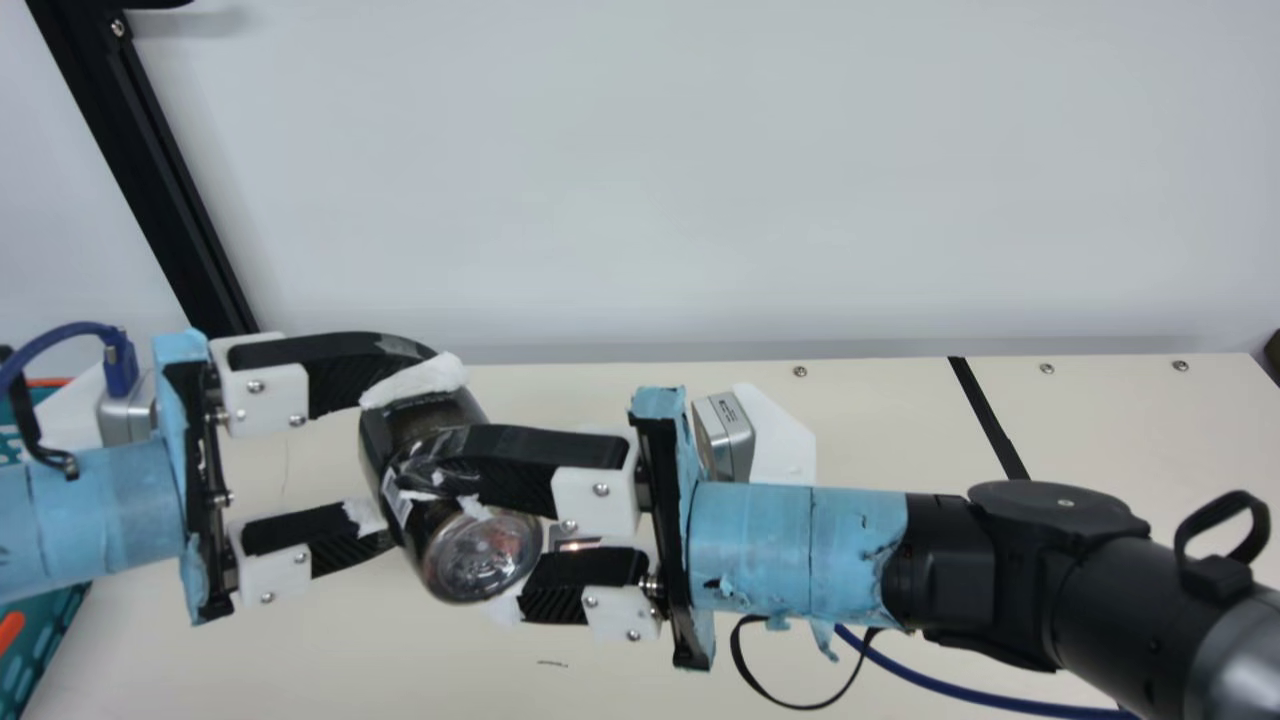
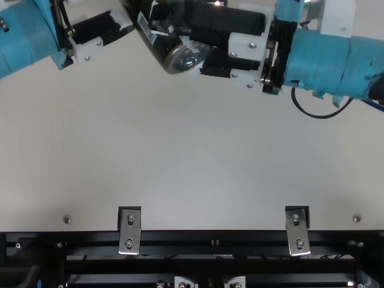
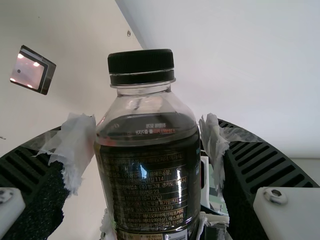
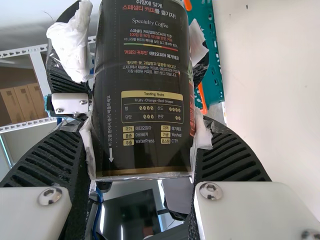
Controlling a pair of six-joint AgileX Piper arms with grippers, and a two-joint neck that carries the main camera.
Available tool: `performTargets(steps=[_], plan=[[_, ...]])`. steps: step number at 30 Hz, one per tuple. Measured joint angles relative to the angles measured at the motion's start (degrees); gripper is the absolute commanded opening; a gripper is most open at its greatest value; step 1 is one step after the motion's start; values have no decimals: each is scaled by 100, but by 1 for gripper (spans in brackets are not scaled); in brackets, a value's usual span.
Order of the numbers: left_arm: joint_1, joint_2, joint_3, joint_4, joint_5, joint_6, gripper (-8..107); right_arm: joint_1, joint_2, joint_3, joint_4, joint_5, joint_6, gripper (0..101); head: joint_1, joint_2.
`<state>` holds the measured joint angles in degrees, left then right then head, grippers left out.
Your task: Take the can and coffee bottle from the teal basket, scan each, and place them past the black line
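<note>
The dark coffee bottle [image 1: 432, 418] is held aloft, tilted, with its clear base towards the neck camera. My left gripper [image 1: 402, 450] is shut on it from the left, and my right gripper [image 1: 464, 535] grips it nearer the base from the right. In the left wrist view, the black cap [image 3: 141, 65] points away, beyond my left gripper [image 3: 148, 145]. Printed label fills the space between the fingers of my right gripper [image 4: 144, 142]. A barcode [image 2: 146, 29] shows on the bottle's side in the top view.
The teal basket [image 1: 52, 640] stands at the left edge, partly behind my left arm. A black line [image 1: 988, 418] crosses the table behind my right arm. A square black-framed device with a pinkish window [image 3: 33, 70] lies on the table. A wall rises behind.
</note>
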<state>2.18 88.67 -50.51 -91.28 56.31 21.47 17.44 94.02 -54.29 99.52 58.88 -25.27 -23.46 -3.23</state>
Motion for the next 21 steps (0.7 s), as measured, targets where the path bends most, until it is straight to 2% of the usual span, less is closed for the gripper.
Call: performTargets(steps=[4, 10, 16, 21], plan=[[0, -12, -41, 40, -13, -41, 90, 0, 0, 0, 0, 0, 0, 0, 0, 0], [106, -23, -196, 359, -403, -150, 90, 0, 0, 0, 0, 0, 0, 0, 29, 29], [410, -41, -611, 914, -1030, -352, 90, 0, 0, 0, 0, 0, 0, 0, 0, 0], [508, -168, -979, 1592, -1781, -453, 90, 0, 0, 0, 0, 0, 0, 0, 0, 0]])
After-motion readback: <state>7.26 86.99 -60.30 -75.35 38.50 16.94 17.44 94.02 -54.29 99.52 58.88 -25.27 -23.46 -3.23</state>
